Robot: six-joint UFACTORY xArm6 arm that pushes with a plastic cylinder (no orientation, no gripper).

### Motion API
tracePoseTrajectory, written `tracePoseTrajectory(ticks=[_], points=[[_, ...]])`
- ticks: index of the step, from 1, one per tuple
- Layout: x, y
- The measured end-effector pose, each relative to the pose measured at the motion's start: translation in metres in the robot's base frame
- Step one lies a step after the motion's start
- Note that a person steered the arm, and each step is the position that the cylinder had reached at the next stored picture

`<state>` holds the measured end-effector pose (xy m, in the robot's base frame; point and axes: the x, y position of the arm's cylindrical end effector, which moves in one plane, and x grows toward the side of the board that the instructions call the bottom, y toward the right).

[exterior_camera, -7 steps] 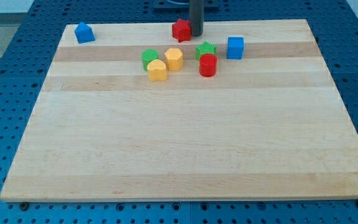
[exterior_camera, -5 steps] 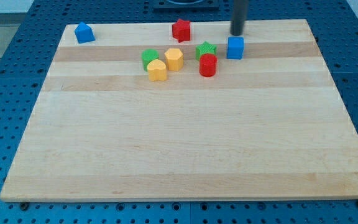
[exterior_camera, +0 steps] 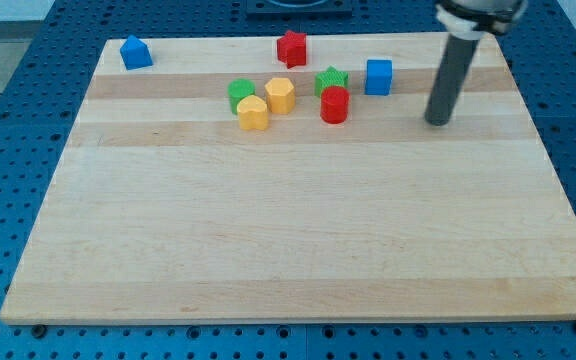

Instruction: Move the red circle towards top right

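The red circle point(exterior_camera: 335, 105) stands on the wooden board point(exterior_camera: 298, 240) near the top middle, touching a green block point(exterior_camera: 332, 80) just above it. My tip point(exterior_camera: 436, 120) rests on the board well to the right of the red circle, and right of and below the blue cube point(exterior_camera: 378, 76). It touches no block.
A red star-like block point(exterior_camera: 291, 48) sits at the top edge. A yellow block point(exterior_camera: 280, 94), a yellow heart-like block point(exterior_camera: 253, 113) and a green block point(exterior_camera: 240, 94) cluster left of the red circle. A blue house-shaped block point(exterior_camera: 135, 52) is at the top left.
My tip has moved from beside the red star-like block at the top edge to the right and down, past the blue cube. No block has moved.
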<state>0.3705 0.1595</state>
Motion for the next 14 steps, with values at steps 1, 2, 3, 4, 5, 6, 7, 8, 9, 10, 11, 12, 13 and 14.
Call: tracePoseTrajectory(ticks=[1,2,3,4,5,6,7,8,9,10,11,12,13,14], points=[[0.018,-0.041],[0.022,-0.114],[0.018,-0.178],[-0.003,-0.203],[-0.024,-0.199],[-0.026,-0.164],[-0.023,-0.118],[-0.020,-0.070],[-0.020,-0.058],[-0.015,-0.089],[0.004,-0.094],[0.011,-0.081],[0.010,-0.041],[0.009,-0.011]])
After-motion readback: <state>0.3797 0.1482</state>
